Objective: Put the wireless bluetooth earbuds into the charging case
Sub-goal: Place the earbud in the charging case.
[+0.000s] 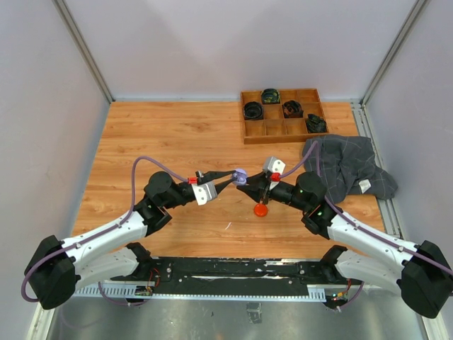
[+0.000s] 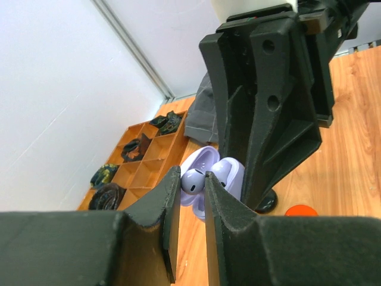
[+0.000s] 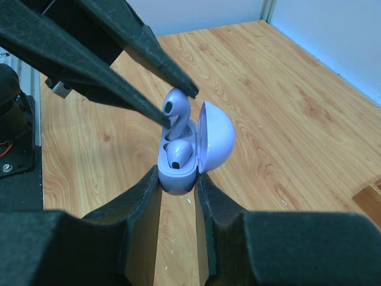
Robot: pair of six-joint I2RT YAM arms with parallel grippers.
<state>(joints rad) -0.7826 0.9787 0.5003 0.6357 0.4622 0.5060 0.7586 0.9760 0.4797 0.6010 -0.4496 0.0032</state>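
Wooden tabletop [image 1: 163, 134]: earbud meets case

Mid-table, the left gripper [image 2: 191, 179] pinches a pale lilac plastic earbud [image 3: 175, 106] at the mouth of an open rounded lilac charging case [image 3: 215, 140]. The right gripper [image 3: 177, 179] clamps that case upright, with a second lilac earbud [image 3: 178, 154] seated inside.

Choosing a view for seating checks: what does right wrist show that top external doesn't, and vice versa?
Right wrist only: the lilac case open inside, a seated earbud, and a second earbud pinched in the left pincer at the case's mouth. Top external only: grey cloth, orange-red disc, dark items in the tray. Both: right pincer shut on the case, left pincer meeting it.
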